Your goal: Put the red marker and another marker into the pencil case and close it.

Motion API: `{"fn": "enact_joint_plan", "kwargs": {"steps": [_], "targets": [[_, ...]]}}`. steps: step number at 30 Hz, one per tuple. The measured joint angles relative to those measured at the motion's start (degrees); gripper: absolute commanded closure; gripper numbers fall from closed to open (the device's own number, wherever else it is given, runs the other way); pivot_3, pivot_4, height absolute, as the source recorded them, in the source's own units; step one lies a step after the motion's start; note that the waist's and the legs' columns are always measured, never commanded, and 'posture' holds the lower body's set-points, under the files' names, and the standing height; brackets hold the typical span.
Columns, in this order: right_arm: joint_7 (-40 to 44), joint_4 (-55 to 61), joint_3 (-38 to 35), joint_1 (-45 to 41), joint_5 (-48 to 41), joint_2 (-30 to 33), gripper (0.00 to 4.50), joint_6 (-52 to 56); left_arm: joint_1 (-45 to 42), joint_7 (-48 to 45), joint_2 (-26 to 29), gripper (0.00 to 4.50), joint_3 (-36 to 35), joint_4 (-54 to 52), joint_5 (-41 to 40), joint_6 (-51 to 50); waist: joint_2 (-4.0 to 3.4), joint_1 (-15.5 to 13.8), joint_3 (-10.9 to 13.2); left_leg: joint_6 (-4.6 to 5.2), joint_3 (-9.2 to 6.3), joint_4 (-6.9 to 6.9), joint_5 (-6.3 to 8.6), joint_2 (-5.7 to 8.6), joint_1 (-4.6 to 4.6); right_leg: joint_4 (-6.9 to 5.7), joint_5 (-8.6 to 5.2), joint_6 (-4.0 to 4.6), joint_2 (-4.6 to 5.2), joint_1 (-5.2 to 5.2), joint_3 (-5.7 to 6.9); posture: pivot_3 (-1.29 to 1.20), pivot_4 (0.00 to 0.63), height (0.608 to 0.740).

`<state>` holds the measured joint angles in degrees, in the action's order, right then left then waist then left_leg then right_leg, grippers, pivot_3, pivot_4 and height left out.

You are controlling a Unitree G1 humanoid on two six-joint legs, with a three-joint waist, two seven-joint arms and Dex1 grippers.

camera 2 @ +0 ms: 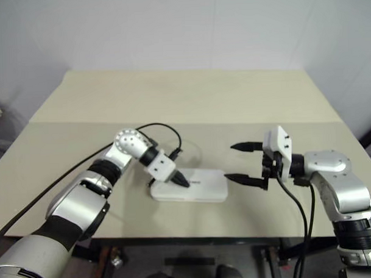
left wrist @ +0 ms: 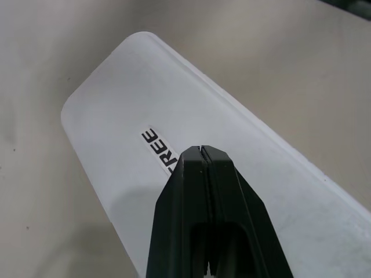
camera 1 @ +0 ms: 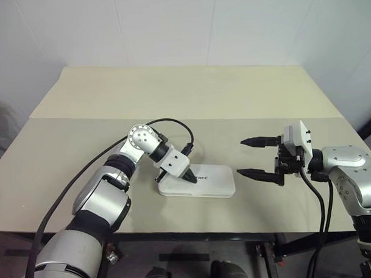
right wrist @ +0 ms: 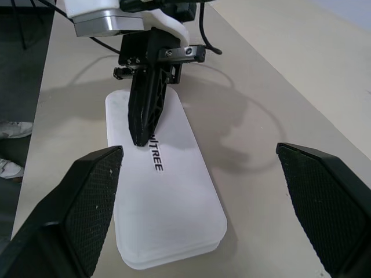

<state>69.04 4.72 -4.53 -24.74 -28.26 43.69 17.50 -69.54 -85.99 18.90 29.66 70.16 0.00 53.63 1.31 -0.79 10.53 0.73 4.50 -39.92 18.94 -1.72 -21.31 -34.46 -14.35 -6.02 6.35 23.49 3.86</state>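
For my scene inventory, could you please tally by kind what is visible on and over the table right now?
Pencil case, white, lid down: 1
Table: 1
Grippers: 2, the left gripper shut with its tips on the case lid, the right gripper open beside the case
Total: 4

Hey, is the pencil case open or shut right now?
Shut: the pencil case lid lies flat on its base, with the shut left gripper tip on top.

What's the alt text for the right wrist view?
The left gripper, shut, presses its tip on the closed white pencil case by the lettering. The right gripper's open fingers frame the case on the beige table.
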Motion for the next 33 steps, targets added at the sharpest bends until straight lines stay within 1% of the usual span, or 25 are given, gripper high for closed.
{"fn": "enact_joint_plan", "kwargs": {"steps": [2, 6, 8, 10, 13, 15, 16, 20, 23, 26, 29, 32, 33], "targets": [[-0.01, -0.34, 0.35, -0.46, 0.28, -0.35, 0.0, -0.03, 0.29, 0.0, 0.38, 4.48, -0.66, -0.02, 0.4, 0.76, -0.08, 0.52, -0.05, -0.01, -0.05, 0.04, 0.01, -0.07, 0.1, -0.01, 0.0, 0.01, 0.01, -0.07, -0.02, 0.0, 0.15, 0.74], [-0.01, -0.38, 0.43, -0.63, 0.58, -0.7, 0.0, -0.05, 3.34, -0.03, 0.44, 4.48, -6.01, -0.1, -0.95, -1.7, -0.21, 0.82, -0.13, 0.02, -0.28, 0.02, -0.01, -0.07, 0.07, -0.08, 0.0, 0.0, 0.1, -0.04, -0.02, 0.0, 0.15, 0.74], [0.02, -0.38, 0.42, -0.61, 0.57, -0.7, 0.0, -0.06, 6.15, -0.05, 0.2, 4.48, -10.37, -0.19, -4.2, -6.58, -0.22, 0.83, -0.12, 0.03, -0.44, 0.02, -0.01, -0.04, 0.02, -0.09, 0.02, -0.03, 0.15, 0.02, -0.03, 0.0, 0.15, 0.74], [0.13, -0.38, 0.42, -0.58, 0.57, -0.69, 0.0, -0.06, 8.34, -0.05, 0.17, 4.48, -14.09, -0.61, -6.95, -10.67, -0.15, 0.83, -0.05, 0.04, -0.49, -0.01, -0.02, -0.03, -0.26, -0.11, 0.04, -0.07, 0.14, 0.25, -0.01, 0.0, 0.15, 0.74], [0.32, -0.54, 0.42, -0.66, 0.57, -0.69, 0.0, -0.07, 9.53, -0.05, 0.9, 4.48, -17.46, -3.2, -8.93, -14.76, -0.17, 0.78, -0.02, 0.03, -0.51, -0.01, -0.01, 0.02, -0.49, -0.24, 0.06, -0.1, 0.1, 0.4, 0.04, 0.0, 0.15, 0.74], [0.46, -0.95, 0.46, -1.27, 0.63, -0.71, 0.0, -0.09, 10.07, -0.06, 2.45, 4.48, -18.96, -5.71, -9.78, -16.31, -0.17, 0.77, -0.02, -0.04, -0.51, -0.07, -0.06, 0.06, -0.87, -0.22, 0.08, -0.14, 0.1, 0.69, 0.07, 0.0, 0.15, 0.74], [0.53, -1.31, 0.52, -1.68, 0.69, -0.74, 0.0, -0.16, 10.63, -0.06, 3.36, 4.48, -19.79, -7.29, -10.16, -16.98, -0.17, 0.76, -0.02, -0.25, -0.45, -0.08, -0.18, 0.1, -1.03, -0.23, 0.08, -0.15, 0.11, 0.87, 0.03, 0.0, 0.15, 0.74], [0.6, -3.0, 1.3, -3.38, 1.38, -1.18, 0.0, -0.26, 13.5, -0.04, 4.74, 4.48, -20.92, -11.86, -11.11, -19.24, -0.18, 0.73, -0.01, -0.23, 0.07, -0.05, -0.16, 0.16, -1.16, -0.09, 0.08, -0.15, 0.09, 1.01, 0.1, 0.0, 0.15, 0.74], [0.71, -2.98, 1.89, -4.15, 1.35, -1.61, 0.0, -0.51, 15.89, 0.09, 5.15, 4.48, -23.22, -17.25, -13.36, -22.53, -0.17, 0.68, 0.0, -0.22, 0.1, -0.04, -0.14, 0.07, -1.24, -0.02, 0.08, -0.15, 0.1, 1.05, 0.14, 0.0, 0.15, 0.74], [1.54, -2.85, 1.92, -4.18, 1.03, -1.62, 0.0, -0.39, 20.44, 1.29, 6.82, 4.48, -27.83, -26.43, -18.02, -28.34, -0.18, 0.82, 0.01, -0.2, 0.11, -0.02, -0.13, 0.0, -1.23, 0.0, 0.08, -0.15, 0.11, 1.05, 0.13, 0.0, 0.15, 0.74], [2.77, -2.86, 1.95, -4.21, 0.96, -1.57, 0.0, -0.18, 26.31, 2.13, 7.27, 4.48, -31.88, -36.38, -24.09, -34.59, -0.18, 0.97, 0.01, -0.2, 0.11, -0.02, -0.13, -0.05, -1.18, -0.04, 0.08, -0.15, 0.12, 1.04, 0.08, 0.0, 0.15, 0.74], [3.86, -3.37, 2.04, -4.62, 1.09, -1.37, 0.0, -0.22, 32.55, 2.16, 10.01, 3.93, -34.19, -44.41, -28.55, -41.23, -0.19, 1.06, 0.02, -0.22, 0.11, -0.02, -0.13, -0.05, -1.1, -0.1, 0.08, -0.15, 0.09, 1.04, 0.02, 0.0, 0.15, 0.74], [4.2, -4.13, 2.08, -5.09, 1.2, -1.33, 0.0, -0.35, 34.41, 2.16, 11.39, 3.62, -34.84, -46.72, -29.53, -43.63, -0.2, 1.07, 0.02, -0.24, 0.11, -0.02, -0.14, -0.05, -1.09, -0.14, 0.08, -0.15, 0.09, 1.04, 0.01, 0.0, 0.15, 0.74]]}}
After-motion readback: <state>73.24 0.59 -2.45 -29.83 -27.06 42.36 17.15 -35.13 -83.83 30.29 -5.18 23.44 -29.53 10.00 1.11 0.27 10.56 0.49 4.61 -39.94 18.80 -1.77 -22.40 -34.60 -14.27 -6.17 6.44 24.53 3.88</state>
